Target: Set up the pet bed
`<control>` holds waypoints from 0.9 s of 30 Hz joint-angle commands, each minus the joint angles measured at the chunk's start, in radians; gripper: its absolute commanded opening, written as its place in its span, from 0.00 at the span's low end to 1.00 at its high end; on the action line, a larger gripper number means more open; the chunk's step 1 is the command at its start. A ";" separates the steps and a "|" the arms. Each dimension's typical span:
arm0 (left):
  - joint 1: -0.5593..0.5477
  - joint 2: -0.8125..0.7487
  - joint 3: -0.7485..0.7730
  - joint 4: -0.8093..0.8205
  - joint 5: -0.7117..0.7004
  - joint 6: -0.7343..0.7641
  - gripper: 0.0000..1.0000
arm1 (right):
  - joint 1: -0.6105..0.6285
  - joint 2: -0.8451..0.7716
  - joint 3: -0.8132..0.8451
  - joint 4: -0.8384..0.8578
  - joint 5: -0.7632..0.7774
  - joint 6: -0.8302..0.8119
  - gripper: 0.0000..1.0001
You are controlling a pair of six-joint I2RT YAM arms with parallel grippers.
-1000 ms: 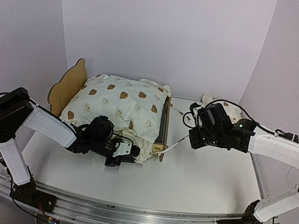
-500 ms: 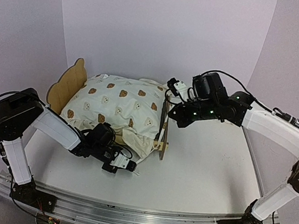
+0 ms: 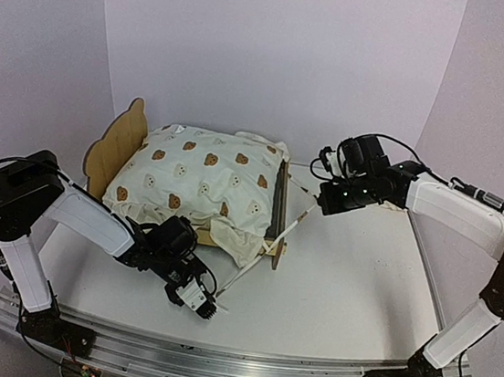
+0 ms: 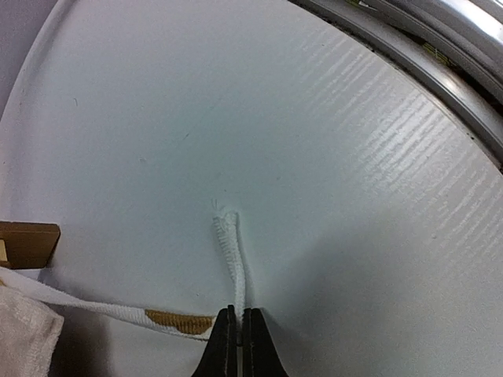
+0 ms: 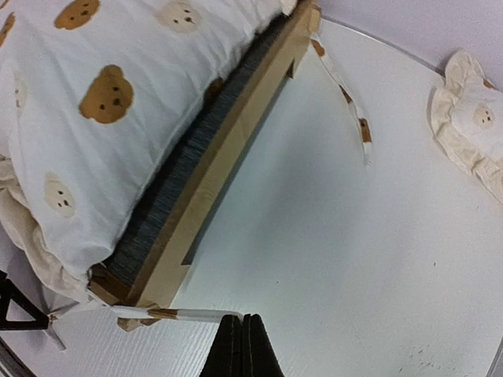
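Note:
The pet bed (image 3: 115, 142) stands at the back left, its bear-ear headboard on the left and its foot rail (image 3: 276, 212) on the right. The cream bear-print cushion (image 3: 196, 177) lies on it. My left gripper (image 3: 209, 311) is shut on a white tie string (image 3: 242, 282) that runs from the bed's near right corner; the left wrist view shows the string (image 4: 232, 263) pinched in my left gripper (image 4: 238, 312). My right gripper (image 3: 321, 204) is shut on another tie string (image 3: 297, 222), also in the right wrist view (image 5: 185, 314), beside the wooden rail (image 5: 228, 157) and dark fabric base (image 5: 169, 184).
The small ruffled bear-print pillow (image 5: 471, 118) lies on the table at the back right, beyond a loose tie string (image 5: 346, 106). The table's metal front edge (image 4: 440, 71) is close to my left gripper. White walls enclose the back and sides.
My left gripper has moved toward the near edge, drawing its tie string out from the bed corner. My right arm swung over the bed, then came back right with a string held taut.

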 commanded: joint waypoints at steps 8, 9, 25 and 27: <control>-0.007 0.031 -0.047 -0.298 -0.044 0.107 0.00 | -0.061 -0.087 -0.069 0.079 0.037 0.119 0.00; -0.010 0.034 -0.046 -0.298 -0.044 0.116 0.00 | -0.060 -0.090 -0.071 0.079 0.040 0.119 0.00; -0.021 -0.068 0.122 -0.202 0.287 -0.310 0.47 | 0.105 -0.290 -0.432 0.001 -0.527 0.157 0.00; -0.022 -0.077 0.118 -0.217 0.307 -0.337 0.51 | 0.137 -0.272 -0.488 -0.024 -0.531 0.206 0.00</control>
